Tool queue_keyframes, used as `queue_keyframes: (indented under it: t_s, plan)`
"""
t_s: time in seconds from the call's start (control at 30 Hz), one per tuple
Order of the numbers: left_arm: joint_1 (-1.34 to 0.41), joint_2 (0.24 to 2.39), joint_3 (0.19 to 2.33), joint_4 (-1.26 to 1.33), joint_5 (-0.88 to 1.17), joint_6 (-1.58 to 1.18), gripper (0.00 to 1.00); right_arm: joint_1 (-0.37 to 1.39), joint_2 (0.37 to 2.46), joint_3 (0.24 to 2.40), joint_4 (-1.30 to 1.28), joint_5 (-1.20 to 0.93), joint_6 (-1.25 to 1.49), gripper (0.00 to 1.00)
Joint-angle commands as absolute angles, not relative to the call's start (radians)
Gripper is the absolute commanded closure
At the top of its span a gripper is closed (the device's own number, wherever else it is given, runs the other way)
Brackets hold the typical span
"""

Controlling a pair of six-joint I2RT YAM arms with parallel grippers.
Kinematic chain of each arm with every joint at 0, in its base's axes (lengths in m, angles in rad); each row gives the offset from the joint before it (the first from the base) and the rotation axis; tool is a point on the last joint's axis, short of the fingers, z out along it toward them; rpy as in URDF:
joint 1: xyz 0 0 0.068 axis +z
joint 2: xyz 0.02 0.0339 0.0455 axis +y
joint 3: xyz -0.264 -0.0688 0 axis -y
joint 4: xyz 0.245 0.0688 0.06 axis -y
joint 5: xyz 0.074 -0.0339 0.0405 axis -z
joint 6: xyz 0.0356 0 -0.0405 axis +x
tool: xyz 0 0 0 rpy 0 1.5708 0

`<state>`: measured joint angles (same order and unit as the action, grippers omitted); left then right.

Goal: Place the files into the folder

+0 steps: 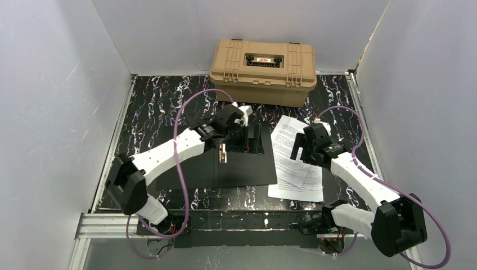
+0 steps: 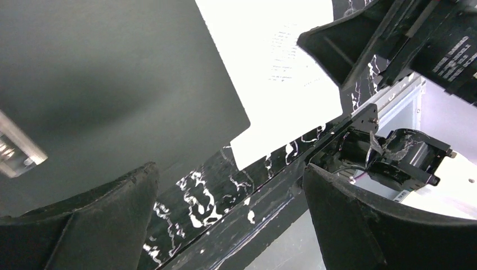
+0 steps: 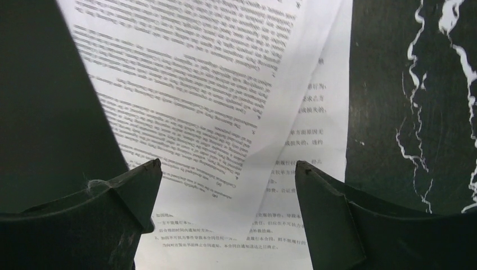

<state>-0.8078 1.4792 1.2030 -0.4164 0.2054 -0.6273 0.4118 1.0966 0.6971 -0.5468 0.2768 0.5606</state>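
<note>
Pale walls (image 1: 62, 84) close the black marbled tabletop (image 1: 152, 112) on the left, on the far side and on the right, so free room is only toward the near edge, where the two arms are bolted. A tan hard case (image 1: 262, 70) stands closed against the far wall and takes the middle of the far edge; bare tabletop lies to its left. The folder (image 1: 242, 169) lies open and flat in the middle, black inside up, its right edge meeting the files (image 1: 292, 169). These white printed sheets lie fanned over each other just right of the folder, between it and the right wall; at the edge they overlap with the folder, but I cannot tell which lies on top. The left tool (image 1: 243, 134) hangs over the far part of the folder, its jaws wide apart and holding nothing; the left wrist view shows the folder corner, white sheets and tabletop beyond its fingers (image 2: 101, 219). The right tool (image 1: 300, 147) hangs low over the files, also released, with only printed sheet between its fingers (image 3: 337, 214). A small metal clip (image 1: 222, 153) sits on the folder near the left tool.
</note>
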Motion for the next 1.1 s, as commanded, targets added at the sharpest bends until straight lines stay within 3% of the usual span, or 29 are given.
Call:
queue_keyframes:
  t_s: [0.0,0.47,1.07]
  plan:
    - [-0.85,1.584,1.301,-0.378,0.258,-0.634,0.02,0.377,1.081,0.655,-0.564,0.256,0.608,0.04]
    - [-0.868,1.815,1.326,-0.321,0.336,-0.627,0.02,0.254,1.087,0.535,-0.454,0.008,0.619,0.07]
    - [-0.867,1.914,1.252,-0.282,0.334,-0.632,0.03,0.201,1.059,0.435,-0.369,-0.097,0.671,0.11]
